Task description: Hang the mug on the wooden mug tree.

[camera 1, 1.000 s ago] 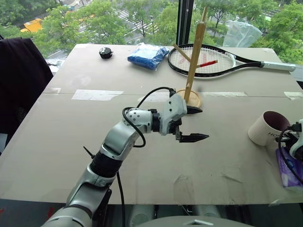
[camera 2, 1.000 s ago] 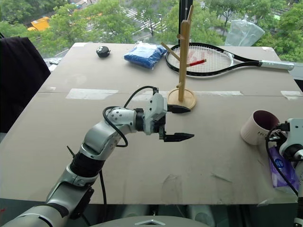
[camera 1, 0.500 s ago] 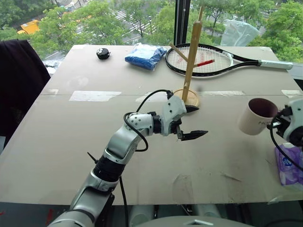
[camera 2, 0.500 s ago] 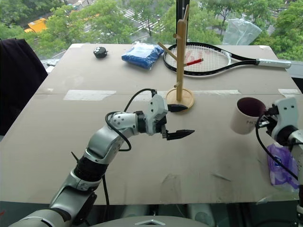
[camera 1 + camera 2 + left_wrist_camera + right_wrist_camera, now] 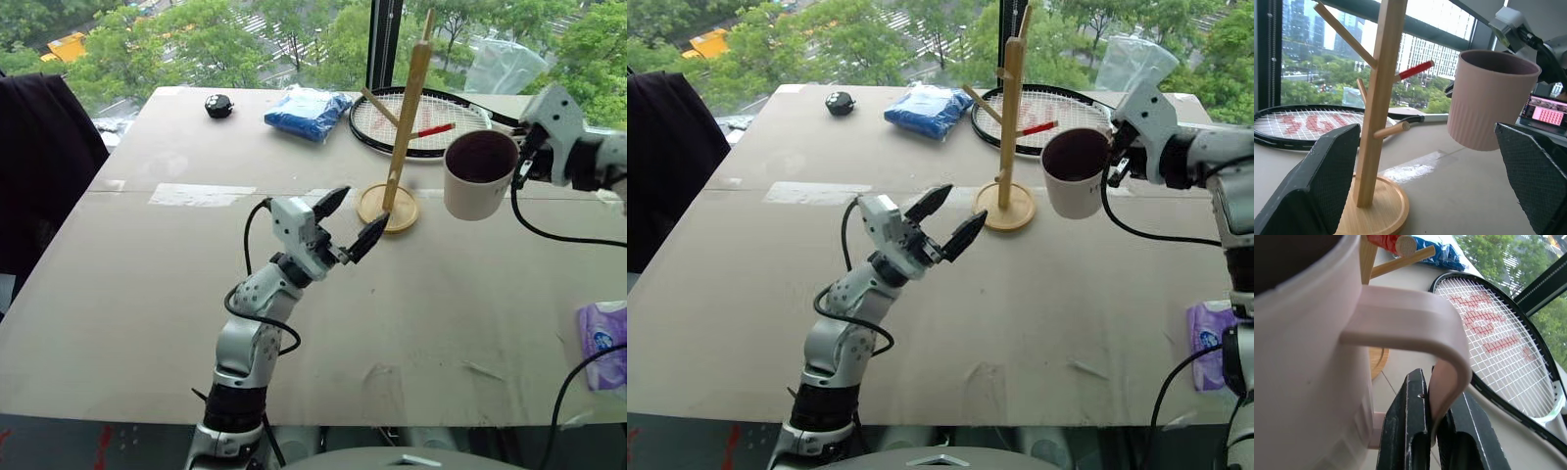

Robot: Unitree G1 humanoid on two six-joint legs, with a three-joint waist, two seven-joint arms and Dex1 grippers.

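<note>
The matte pale pink mug (image 5: pixel 479 175), dark inside, hangs in the air just right of the wooden mug tree (image 5: pixel 404 127), its loop handle pinched between the right gripper (image 5: pixel 1436 431)'s black fingers. The tree's smooth pale pole rises from a round disc base. The left gripper (image 5: pixel 348 221) gapes empty just left of the base, bare table (image 5: pixel 147 284) around it

Soft daylight is coming in through the tall windows behind the pale grey-brown surface (image 5: pixel 147 294), lighting it evenly and casting only faint shadows. In the left wrist view, the near black textured fingers (image 5: pixel 1327 176) are looming large and blurred.
</note>
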